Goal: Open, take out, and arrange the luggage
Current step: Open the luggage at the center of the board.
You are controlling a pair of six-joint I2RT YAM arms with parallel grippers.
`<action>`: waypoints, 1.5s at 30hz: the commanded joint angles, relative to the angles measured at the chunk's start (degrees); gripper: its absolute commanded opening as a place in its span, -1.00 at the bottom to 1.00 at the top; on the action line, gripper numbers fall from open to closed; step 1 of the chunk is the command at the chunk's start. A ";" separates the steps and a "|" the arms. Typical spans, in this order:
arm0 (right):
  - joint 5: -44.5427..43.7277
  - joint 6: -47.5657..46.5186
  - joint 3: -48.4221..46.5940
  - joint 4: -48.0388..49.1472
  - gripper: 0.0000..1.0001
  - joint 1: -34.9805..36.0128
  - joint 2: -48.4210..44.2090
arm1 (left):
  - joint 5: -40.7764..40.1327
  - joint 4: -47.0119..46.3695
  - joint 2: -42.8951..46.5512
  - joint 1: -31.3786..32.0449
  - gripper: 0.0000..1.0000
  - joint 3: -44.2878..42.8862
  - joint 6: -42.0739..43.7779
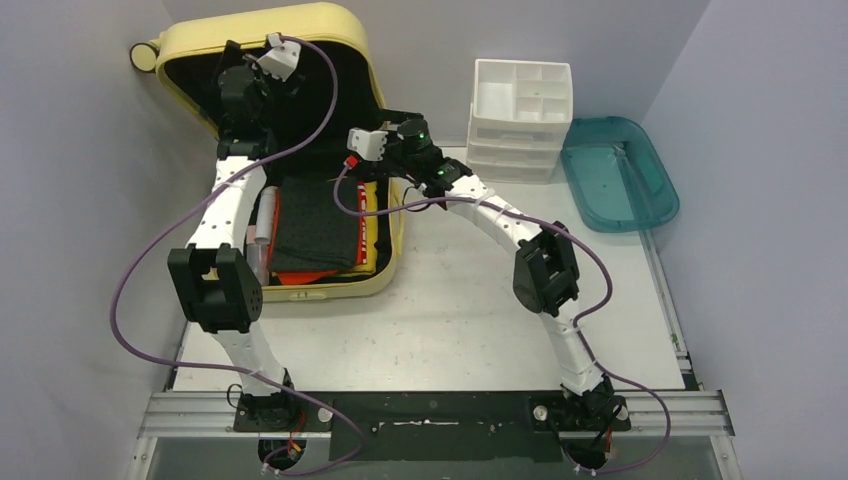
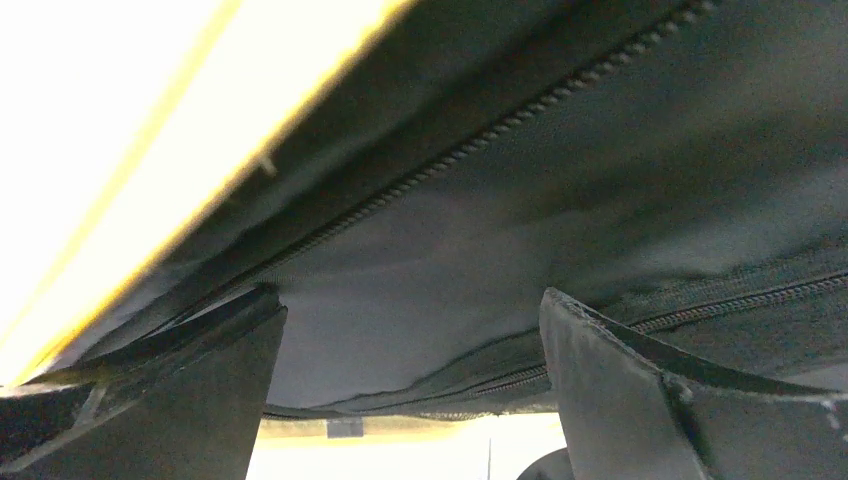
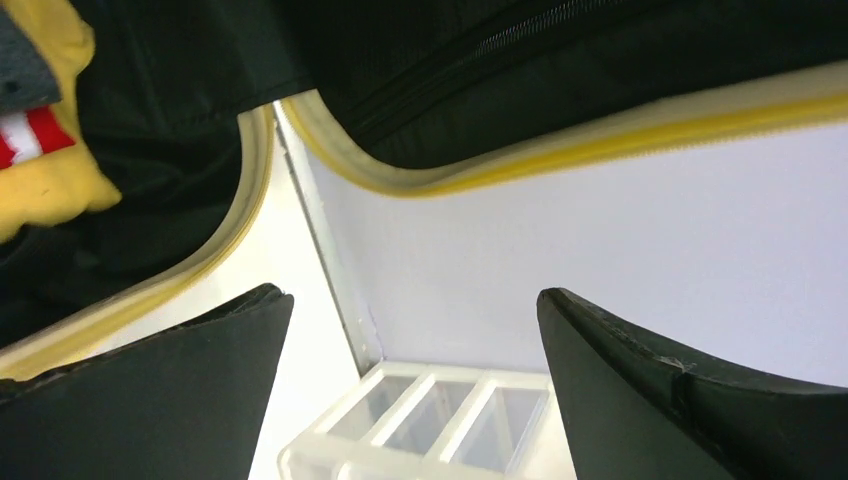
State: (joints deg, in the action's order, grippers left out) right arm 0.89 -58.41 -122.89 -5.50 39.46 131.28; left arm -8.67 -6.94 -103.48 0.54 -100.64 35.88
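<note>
The luggage (image 1: 300,25) sits at the far-left corner of the worktop. Its base lies flat and its lid stands open, leaning towards the back wall. Folded things are packed in the base: a dark grey cloth (image 1: 315,225) on top, with red and yellow pieces showing at its edges.

The left gripper (image 2: 410,300) is raised to the inside of the lid. Its fingers are spread wide, and the black lining (image 2: 560,180) and a zip (image 2: 480,140) lie just beyond them, with nothing pinched. The right gripper (image 3: 410,295) hangs by the right rim of the case near the hinge, also spread and empty. The white organizer (image 1: 520,110) is to the right of it, and a teal tray (image 1: 620,175) lies at the far-right edge.

The shell looks stiff and smooth, so it is probably slippery to two narrow fingers. The raised yellow rim would likely give a surer hold than the curved face. The lining is soft and would likely bunch up rather than carry any load. The lid looks balanced on its hinge, and a push on it could make it swing shut. The packed cloth seems light and floppy. It is probably best pinched at a folded edge, taking several layers together, or the stack may unfold as it is lifted.
</note>
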 commanded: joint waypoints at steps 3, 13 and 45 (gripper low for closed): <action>2.58 9.05 7.98 -6.84 1.00 0.12 -11.72 | 1.48 0.62 -6.91 -0.26 0.94 -9.84 1.04; 13.58 18.19 27.52 -15.01 1.00 0.70 -24.53 | 1.31 1.25 -15.19 0.64 0.94 -18.04 2.04; 10.88 26.19 65.74 -17.63 1.00 -12.62 -70.24 | 5.79 36.77 57.61 2.29 0.95 47.05 -8.25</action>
State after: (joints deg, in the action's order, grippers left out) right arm 13.30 -32.71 -64.93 -24.62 29.17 66.54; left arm -3.68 22.15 -54.35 3.73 -61.25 28.64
